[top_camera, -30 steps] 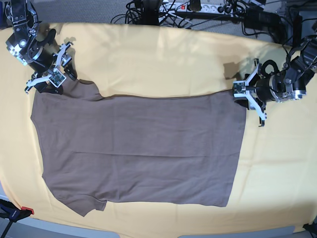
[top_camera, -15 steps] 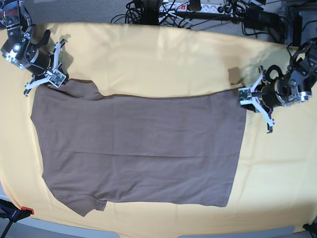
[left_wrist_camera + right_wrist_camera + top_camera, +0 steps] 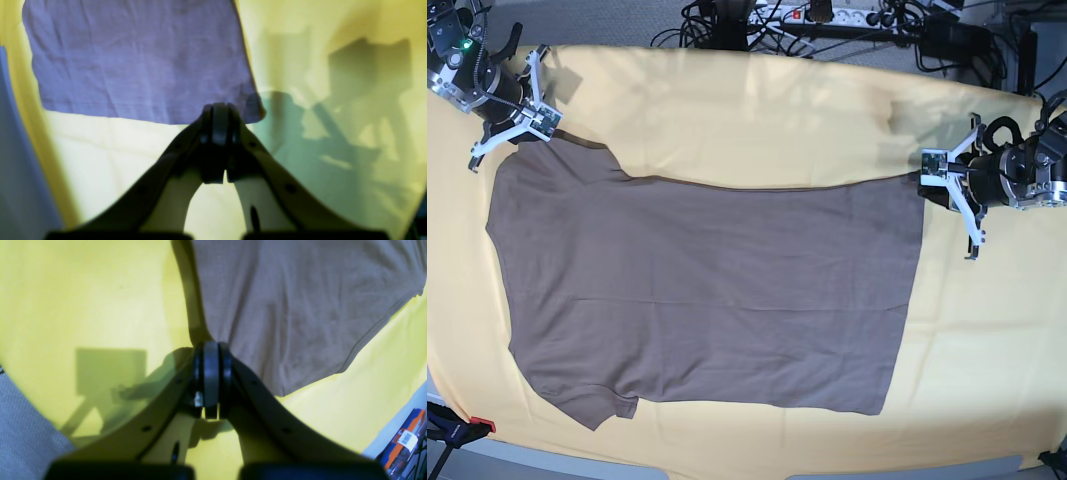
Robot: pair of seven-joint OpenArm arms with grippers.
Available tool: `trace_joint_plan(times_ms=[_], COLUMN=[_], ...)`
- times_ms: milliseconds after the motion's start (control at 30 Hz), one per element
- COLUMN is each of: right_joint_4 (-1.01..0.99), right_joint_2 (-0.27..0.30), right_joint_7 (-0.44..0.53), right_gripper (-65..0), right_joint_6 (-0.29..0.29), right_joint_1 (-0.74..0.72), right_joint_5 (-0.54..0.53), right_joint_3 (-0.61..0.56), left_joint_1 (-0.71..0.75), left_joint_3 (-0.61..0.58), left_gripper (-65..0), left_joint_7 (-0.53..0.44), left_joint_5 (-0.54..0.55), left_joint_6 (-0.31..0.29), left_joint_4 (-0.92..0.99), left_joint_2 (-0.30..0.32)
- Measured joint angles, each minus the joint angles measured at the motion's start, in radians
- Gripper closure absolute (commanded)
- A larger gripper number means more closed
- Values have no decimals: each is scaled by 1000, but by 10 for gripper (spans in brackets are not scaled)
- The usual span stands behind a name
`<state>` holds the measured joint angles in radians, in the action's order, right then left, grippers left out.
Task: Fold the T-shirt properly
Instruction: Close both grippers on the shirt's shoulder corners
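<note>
The taupe T-shirt [image 3: 707, 290] lies on the yellow cloth [image 3: 757, 110] with its upper corners lifted, its sleeves toward the base view's left. My right gripper [image 3: 535, 130] is at the shirt's upper-left corner. In the right wrist view its fingers [image 3: 210, 360] are pressed together on the shirt's edge [image 3: 300, 306]. My left gripper [image 3: 927, 183] is at the shirt's upper-right corner. In the left wrist view its fingers [image 3: 218, 123] are closed on the hem corner [image 3: 133, 60]. The top edge runs taut between the two.
Cables and a power strip [image 3: 827, 15] lie behind the table. A red and black clamp [image 3: 457, 428] sits at the front-left edge. The right wrist view shows grey floor [image 3: 26, 433] beyond the cloth and an orange box [image 3: 405, 436].
Both grippers have moved up while holding the shirt's upper corners. The upper-left corner has shifted up and left, and the top edge is stretched straighter.
</note>
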<state>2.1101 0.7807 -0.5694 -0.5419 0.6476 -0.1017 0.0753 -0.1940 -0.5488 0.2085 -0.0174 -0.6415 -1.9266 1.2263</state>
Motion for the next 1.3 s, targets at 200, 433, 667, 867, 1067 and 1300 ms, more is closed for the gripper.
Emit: trace_joint_plan(times_ms=[200,433,667,867,1067,1300], right_joint_4=[0,0,0,0,0,0], right_joint_2=[0,-3,-3,-3,-3,-3], right_joint_7=[7,16,24,46,46,45], right_gripper=[0,0,0,0,0,0], right_joint_6=[1,1,1,1,31,15], right_joint_1=[0,0,0,0,-3,-7], right_joint_5=[0,0,0,0,0,26], right_joint_3=[0,0,0,0,0,0], left_joint_1=[33,29,16,16,-37,-103], left_joint_3=[0,2,7,5,-5,0], left_gripper=[-366,-366,-358,0,0,0], left_joint_7=[1,-142,-168,-159,-129,-75], left_joint_5=[0,-116,-105,-141,-133,-27], left_joint_6=[-48,-25,-24,50,50,35], left_joint_4=[77,209,265,274,257,148], left_joint_2=[-60,-164,-193,-201,-200,-143])
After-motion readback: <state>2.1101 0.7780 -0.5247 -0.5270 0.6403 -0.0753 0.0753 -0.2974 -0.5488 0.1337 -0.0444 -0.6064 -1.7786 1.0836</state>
